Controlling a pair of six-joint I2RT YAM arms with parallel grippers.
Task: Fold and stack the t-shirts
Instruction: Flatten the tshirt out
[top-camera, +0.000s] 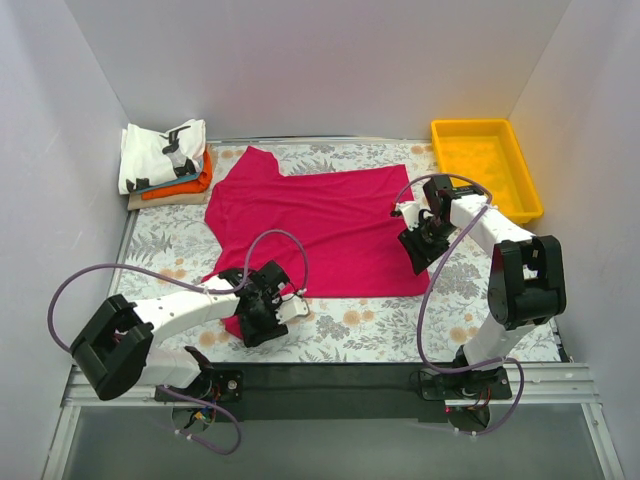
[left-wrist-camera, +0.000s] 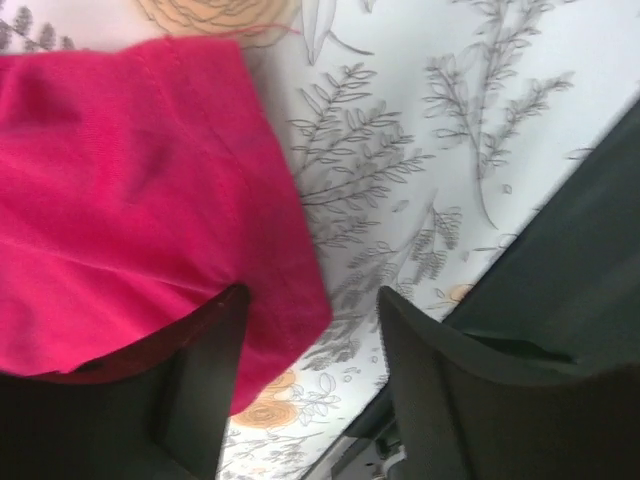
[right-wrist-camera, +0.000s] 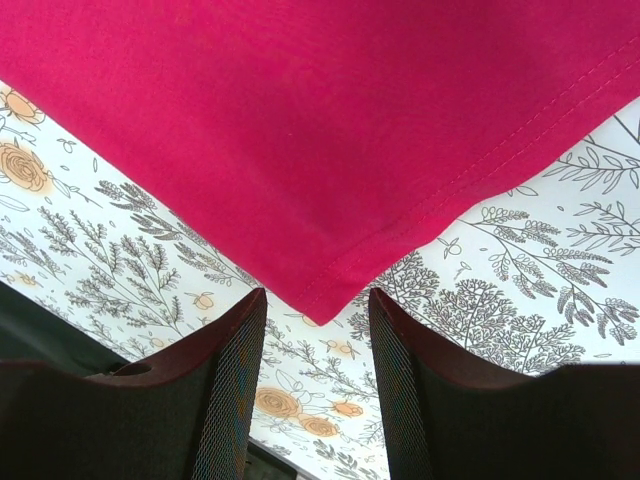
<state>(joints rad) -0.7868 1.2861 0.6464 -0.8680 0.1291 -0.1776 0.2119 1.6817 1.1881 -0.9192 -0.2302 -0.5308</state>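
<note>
The magenta-red t-shirt (top-camera: 320, 225) lies spread flat across the middle of the floral worktop (top-camera: 380, 325). The left pincer (top-camera: 268, 308) sits at the shirt's lower left corner. Its wrist view shows the fingers parted and released, with a rumpled corner of the cloth lying against the left-hand finger and reaching partly into the gap. The right pincer (top-camera: 424, 242) is at the shirt's right edge, also released: in its wrist view a hemmed corner lies flat on the worktop just above the parted fingers, not pinched. A stack of folded shirts (top-camera: 165, 165) sits at upper left, a white black-printed one on top, with light blue and orange edges below. A yellow tray (top-camera: 470, 123) stands at upper right.
</note>
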